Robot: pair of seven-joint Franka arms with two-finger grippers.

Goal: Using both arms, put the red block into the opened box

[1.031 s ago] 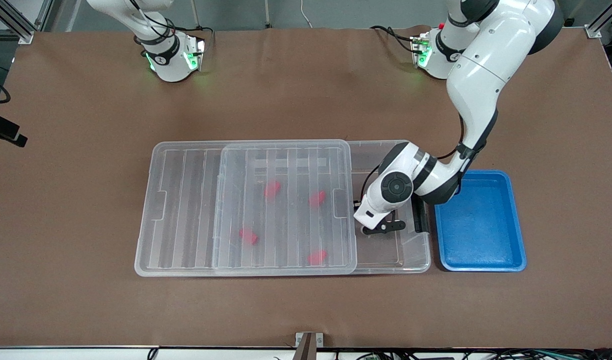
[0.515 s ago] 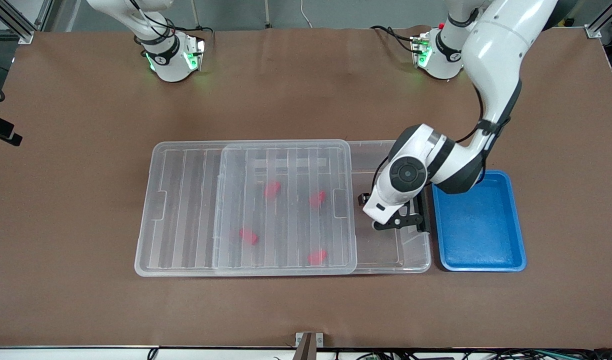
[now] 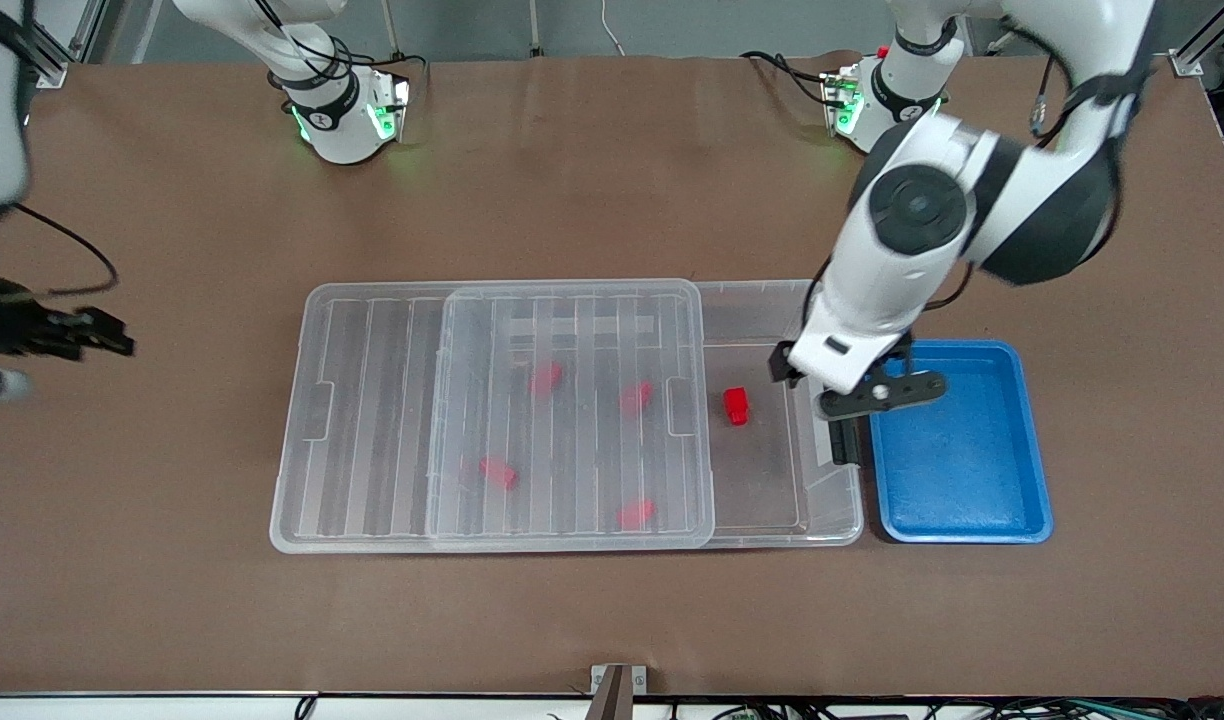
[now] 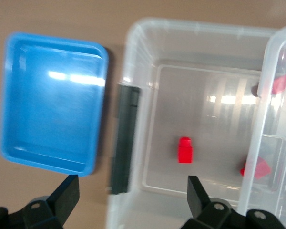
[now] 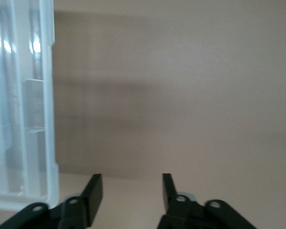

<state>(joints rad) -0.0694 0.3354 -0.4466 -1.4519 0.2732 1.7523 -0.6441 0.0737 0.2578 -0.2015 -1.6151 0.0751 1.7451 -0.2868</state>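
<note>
A small red block lies on the floor of the clear box, in the uncovered part at the left arm's end. The ribbed lid covers the rest, shifted toward the right arm's end, with several more red blocks showing through it. My left gripper is open and empty, raised over the box's black latch. My right gripper hangs over bare table at the right arm's end, jaws apart with nothing between them.
A blue tray with nothing in it sits beside the box's latch end, toward the left arm's end. The lid's edge shows in the right wrist view. Brown table surface surrounds the box on all sides.
The left gripper let go of the red block, which now lies in the box, then rose and drew back toward the blue tray. The right gripper has come into view over the table.
</note>
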